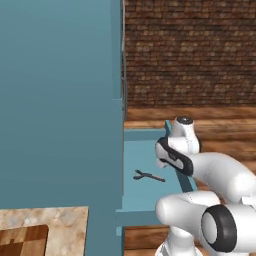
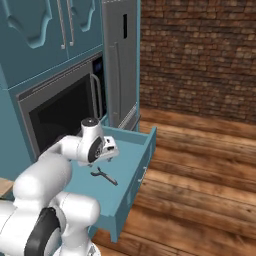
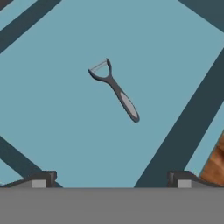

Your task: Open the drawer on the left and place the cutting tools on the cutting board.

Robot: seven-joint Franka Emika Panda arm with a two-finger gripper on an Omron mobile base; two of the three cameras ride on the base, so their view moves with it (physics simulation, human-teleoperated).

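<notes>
One peeler [image 3: 114,90] lies flat on the floor of the pulled-out drawer [image 2: 131,170] below my wide-open, empty gripper [image 3: 111,179]; light, stiff and likely slippery, it seems best pinched across its grey handle.

No readable text, labels, brands or numbers on anything here: drawer [image 2: 131,165], forked tool [image 3: 114,89], oven front [image 2: 60,112] all blank.
</notes>
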